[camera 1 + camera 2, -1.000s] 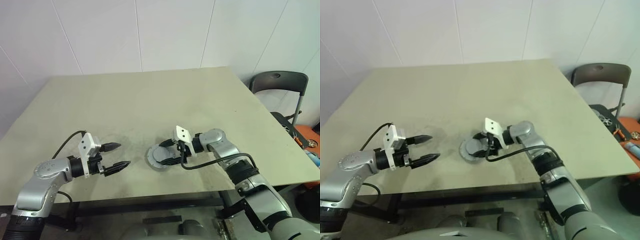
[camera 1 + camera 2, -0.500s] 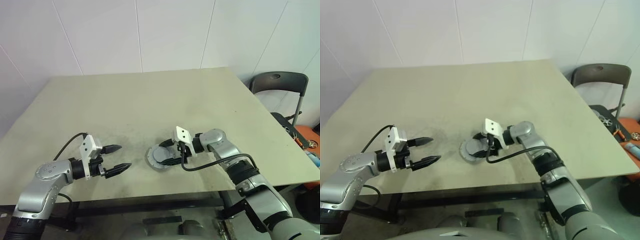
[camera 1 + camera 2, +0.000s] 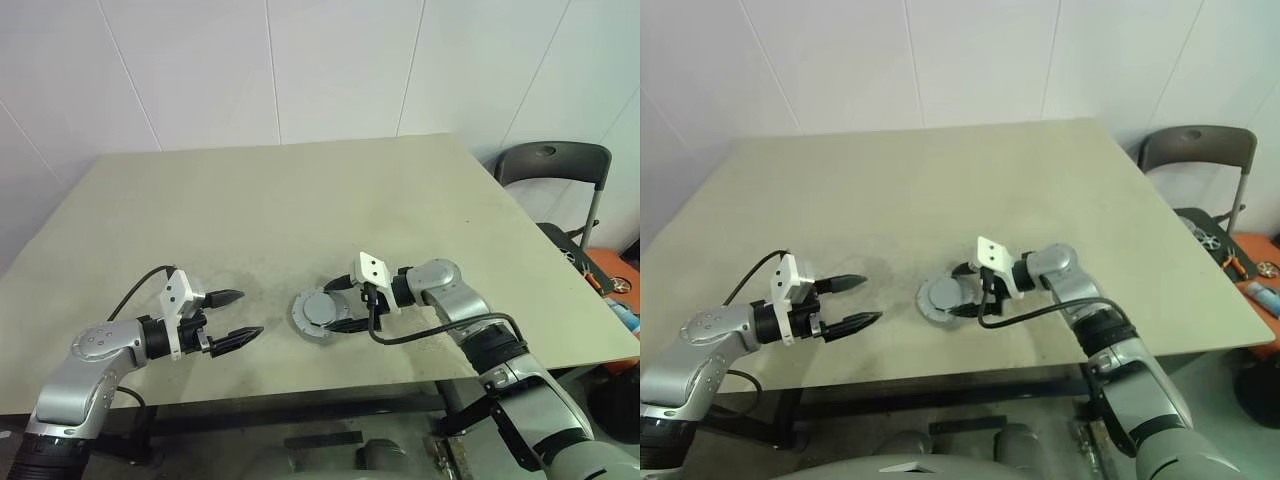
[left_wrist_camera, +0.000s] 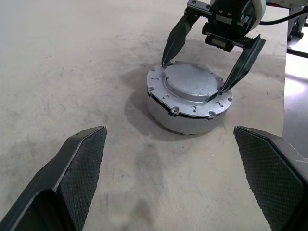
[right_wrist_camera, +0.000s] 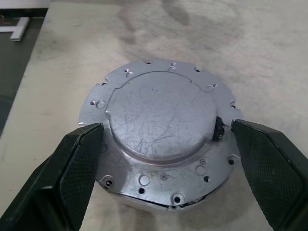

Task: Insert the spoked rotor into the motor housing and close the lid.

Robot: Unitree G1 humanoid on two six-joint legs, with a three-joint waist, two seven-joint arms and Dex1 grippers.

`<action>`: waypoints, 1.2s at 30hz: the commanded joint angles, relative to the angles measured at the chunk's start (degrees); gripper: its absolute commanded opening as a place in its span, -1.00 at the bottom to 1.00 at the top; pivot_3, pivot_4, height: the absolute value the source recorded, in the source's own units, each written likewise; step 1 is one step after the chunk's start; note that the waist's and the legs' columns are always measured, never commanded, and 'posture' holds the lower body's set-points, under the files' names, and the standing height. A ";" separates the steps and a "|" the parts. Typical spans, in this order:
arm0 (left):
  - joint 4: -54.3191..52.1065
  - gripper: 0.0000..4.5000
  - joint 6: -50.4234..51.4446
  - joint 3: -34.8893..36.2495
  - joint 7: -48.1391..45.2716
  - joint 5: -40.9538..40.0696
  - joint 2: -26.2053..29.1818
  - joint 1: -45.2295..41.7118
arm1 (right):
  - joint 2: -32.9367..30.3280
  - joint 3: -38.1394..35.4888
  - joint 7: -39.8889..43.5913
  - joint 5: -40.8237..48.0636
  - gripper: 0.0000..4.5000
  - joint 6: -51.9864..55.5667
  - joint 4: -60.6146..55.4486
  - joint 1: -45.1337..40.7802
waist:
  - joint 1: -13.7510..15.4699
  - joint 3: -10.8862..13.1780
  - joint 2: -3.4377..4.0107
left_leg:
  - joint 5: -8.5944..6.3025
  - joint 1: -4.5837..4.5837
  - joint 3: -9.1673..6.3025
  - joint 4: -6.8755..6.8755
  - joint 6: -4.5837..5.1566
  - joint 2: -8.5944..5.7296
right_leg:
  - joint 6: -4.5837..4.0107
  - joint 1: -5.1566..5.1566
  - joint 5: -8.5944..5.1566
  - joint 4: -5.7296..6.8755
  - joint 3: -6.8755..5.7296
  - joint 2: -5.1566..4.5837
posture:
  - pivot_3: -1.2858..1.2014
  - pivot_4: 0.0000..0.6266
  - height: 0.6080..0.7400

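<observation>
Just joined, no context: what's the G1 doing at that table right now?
Motor assembly looks closed up: the lid sits flat on the motor housing, which rests on the table. The right gripper straddles the lid, fingers open, tips at its edges rather than clamped. The left gripper hangs open off to the side, holding nothing. The rotor isn't visible.

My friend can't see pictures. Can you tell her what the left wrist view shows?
A round silver lid sits closed on a motor housing on a grey table. The right tool reaches over it, open, a black finger at each side. The left tool's fingers stand open in front.
</observation>
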 commanded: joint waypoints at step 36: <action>-0.83 1.00 -0.99 0.66 0.39 -0.09 -0.49 -0.75 | 2.05 1.72 -0.60 -1.40 0.45 8.19 -2.72 -1.07 | 0.03 0.05 0.02 | 0.01 -0.09 0.01 -0.07 -0.01 0.01 | 0.06 -0.17 0.08 0.03 0.01 0.01 | 0.03 -1.00 1.00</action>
